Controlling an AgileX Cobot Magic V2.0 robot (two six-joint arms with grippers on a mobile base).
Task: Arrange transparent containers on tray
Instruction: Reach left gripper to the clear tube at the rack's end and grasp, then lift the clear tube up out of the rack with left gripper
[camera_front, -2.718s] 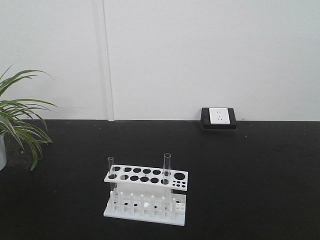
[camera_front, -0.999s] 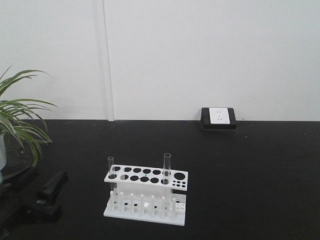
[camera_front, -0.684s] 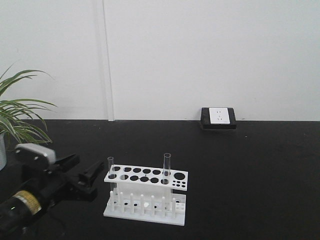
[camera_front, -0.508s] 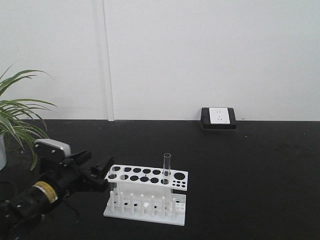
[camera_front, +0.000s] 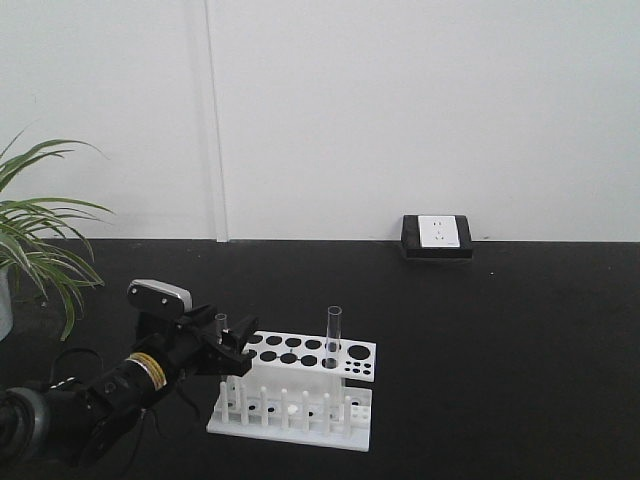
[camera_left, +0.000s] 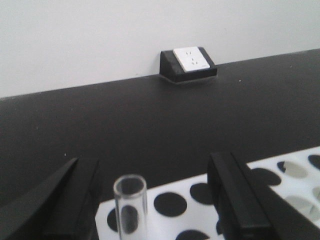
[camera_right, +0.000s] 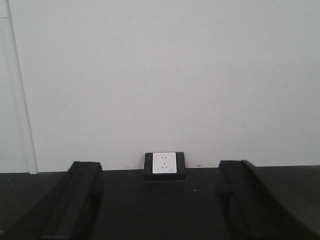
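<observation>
Two transparent containers stand upright in a white holed rack (camera_front: 300, 350): a shorter-looking tube (camera_front: 221, 322) at its left end and a tube (camera_front: 334, 335) further right. My left gripper (camera_front: 228, 346) is open at the rack's left end. In the left wrist view the left tube (camera_left: 130, 202) rises between the fingers of the left gripper (camera_left: 155, 200), nearer the left finger (camera_left: 70, 200) and touching neither. My right gripper (camera_right: 160, 205) is open with nothing between its fingers. The tray is the white holed rack.
A white wall socket on a black block (camera_front: 437, 236) sits at the back of the black table (camera_front: 520, 360). A potted plant (camera_front: 40, 250) stands at the far left. The rack's top plate (camera_left: 207, 222) lies under the left fingers.
My left arm came in from the lower left and moved right to the rack. Its open fingers now stand on either side of the left tube. The tubes and rack have not moved.
</observation>
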